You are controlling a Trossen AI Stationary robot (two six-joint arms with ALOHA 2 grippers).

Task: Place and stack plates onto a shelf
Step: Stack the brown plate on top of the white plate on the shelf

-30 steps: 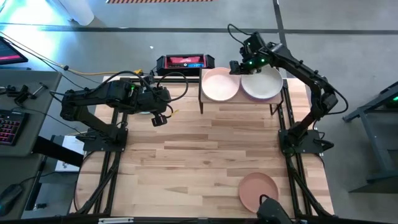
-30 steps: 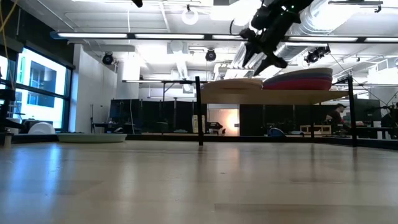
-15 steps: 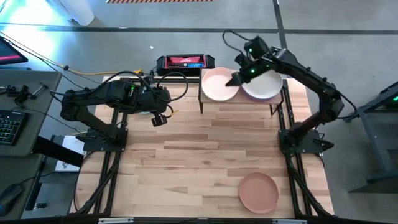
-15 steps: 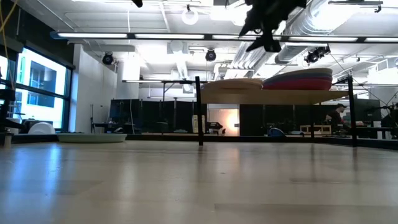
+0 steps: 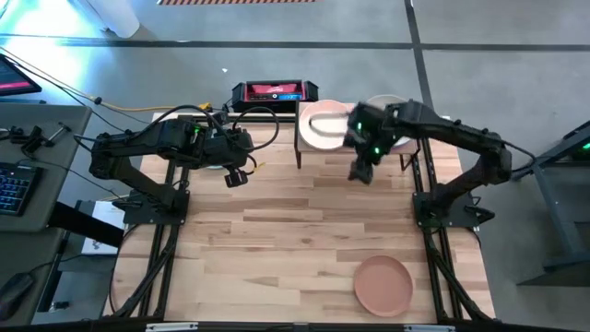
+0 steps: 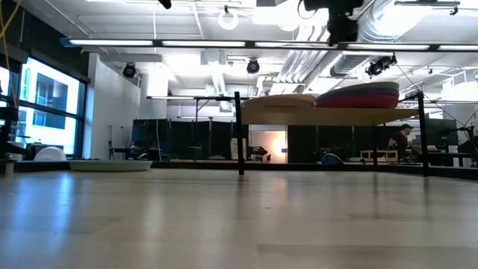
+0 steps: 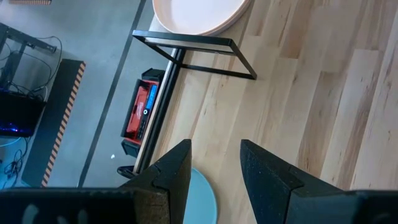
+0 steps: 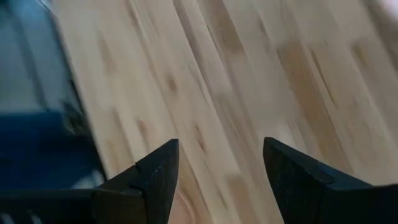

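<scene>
While your right gripper hangs empty, fingers parted, judge the terracotta plate stiff, light, slick: pinch its rim. Left gripper waits, likewise parted.

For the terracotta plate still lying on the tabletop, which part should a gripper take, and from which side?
Probably the rim. The terracotta plate lies flat and shallow on the tabletop, so only its raised edge gives open fingers something to close on. It sits near the front right corner, nearest the right gripper, which is open and empty above the table; that arm should come down from above onto the rim facing the shelf.
</scene>
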